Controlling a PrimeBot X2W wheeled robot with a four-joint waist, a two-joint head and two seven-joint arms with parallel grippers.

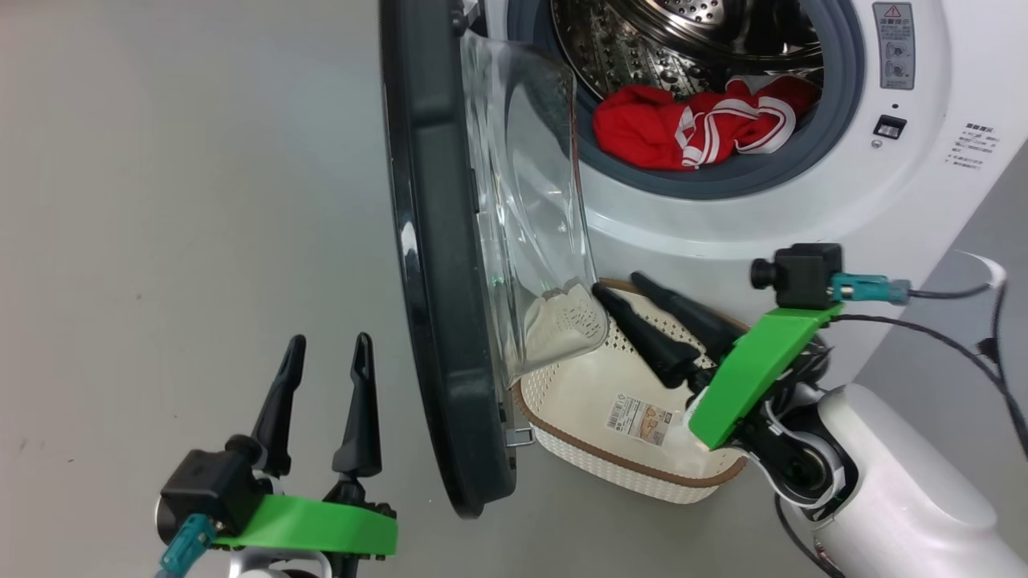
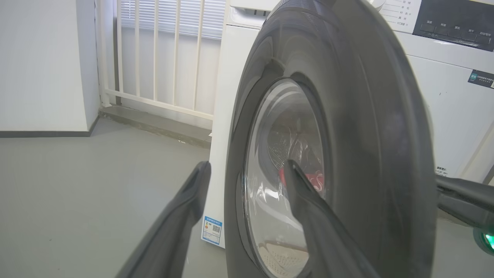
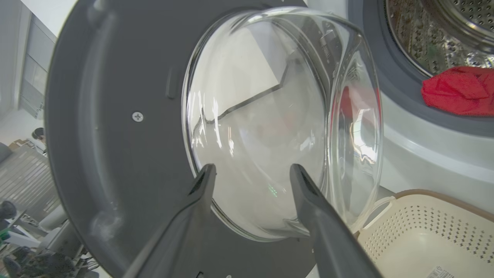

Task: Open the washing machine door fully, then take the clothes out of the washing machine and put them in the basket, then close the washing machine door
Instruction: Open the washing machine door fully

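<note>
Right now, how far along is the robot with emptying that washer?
Done: the washing machine door stands swung out from the washing machine, maybe not fully. In hand: nothing held; the right gripper, open, points at the door's glass over the basket, the left gripper open beside the door. Left: the clothes lie in the drum, the basket looks empty, and the door needs closing.

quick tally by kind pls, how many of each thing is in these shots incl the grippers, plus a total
washing machine: 1
door: 1
basket: 1
red clothes: 1 heap, the garments in it cannot be told apart
grippers: 2, left gripper and right gripper
total: 6
</note>
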